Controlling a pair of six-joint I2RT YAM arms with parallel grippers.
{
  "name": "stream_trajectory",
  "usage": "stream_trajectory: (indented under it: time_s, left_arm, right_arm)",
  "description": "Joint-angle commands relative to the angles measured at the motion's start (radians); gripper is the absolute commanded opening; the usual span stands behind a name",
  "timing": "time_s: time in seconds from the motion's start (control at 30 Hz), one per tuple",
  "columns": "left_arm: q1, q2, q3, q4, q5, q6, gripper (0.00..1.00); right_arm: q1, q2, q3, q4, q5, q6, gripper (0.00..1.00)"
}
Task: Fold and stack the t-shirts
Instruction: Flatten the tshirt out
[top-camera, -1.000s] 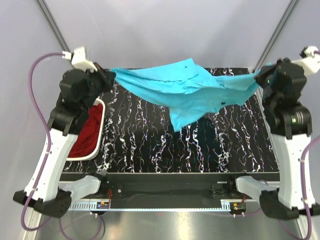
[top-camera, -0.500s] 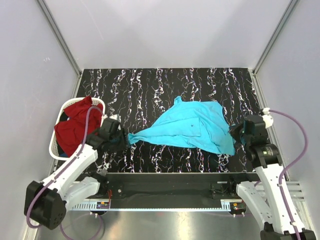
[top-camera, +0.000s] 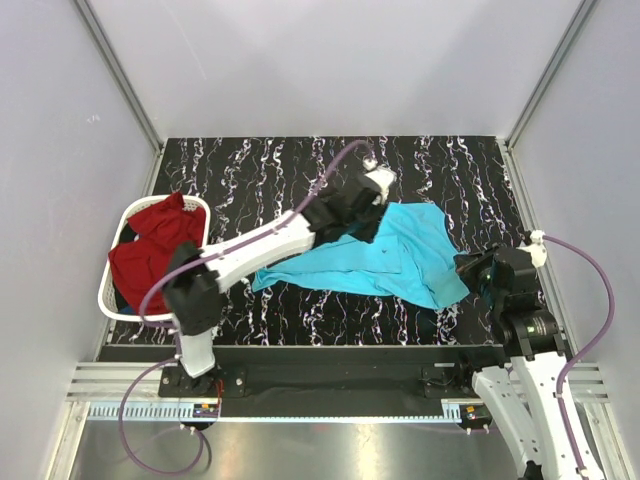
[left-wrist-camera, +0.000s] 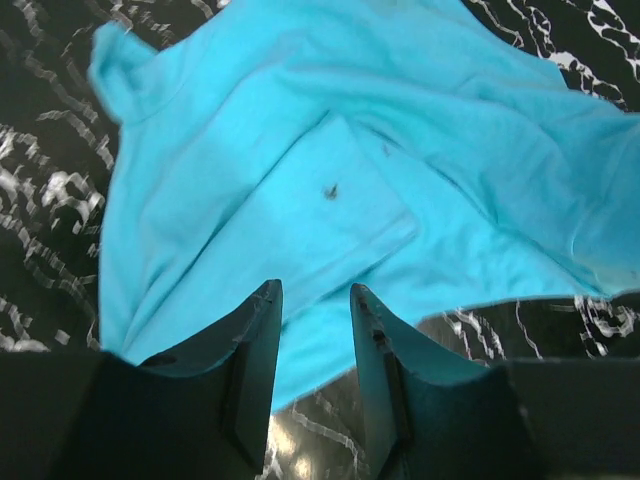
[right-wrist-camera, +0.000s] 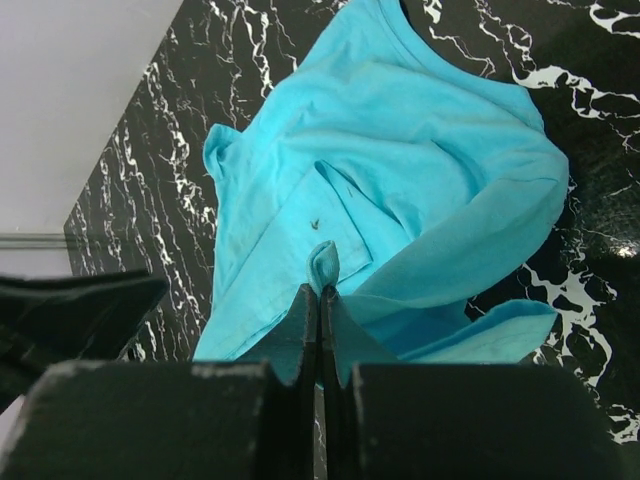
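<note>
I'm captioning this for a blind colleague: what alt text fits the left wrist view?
The open left gripper hovers over a rumpled turquoise t-shirt lying on a black, white-veined table, with nothing between its jaws. A small dark emblem shows near the shirt's middle.
</note>
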Motion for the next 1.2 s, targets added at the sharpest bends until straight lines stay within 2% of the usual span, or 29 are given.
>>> stream_trajectory:
  time_s: [0.0,0.1,0.23,0.57,0.93,1.17]
  left_arm:
    - [-0.052,0.121,0.151,-0.005,-0.064,0.055,0.38]
    - [-0.079,0.229,0.231,-0.010,-0.096,0.049,0.38]
    - [-0.089,0.335,0.318,-0.020,-0.064,0.017,0.38]
    - [-0.098,0.490,0.393,-0.022,-0.031,-0.019,0.38]
    - [-0.115,0.533,0.378,-0.025,-0.014,-0.054,0.43]
    - [-0.133,0.573,0.392,-0.030,-0.026,-0.068,0.42]
  right_arm:
    - [-0.003,0.014,-0.005,0.026,0.005,0.016,0.00]
    - [-0.003,0.013,0.007,0.024,0.010,0.002,0.00]
    - [-0.003,0.010,0.026,0.024,0.008,-0.021,0.00]
    - [-0.003,-0.015,0.021,-0.003,-0.006,-0.040,0.00]
    - [-0.003,-0.047,0.032,-0.026,0.009,-0.038,0.00]
    - [-0.002,-0.049,0.032,-0.026,0.017,-0.057,0.00]
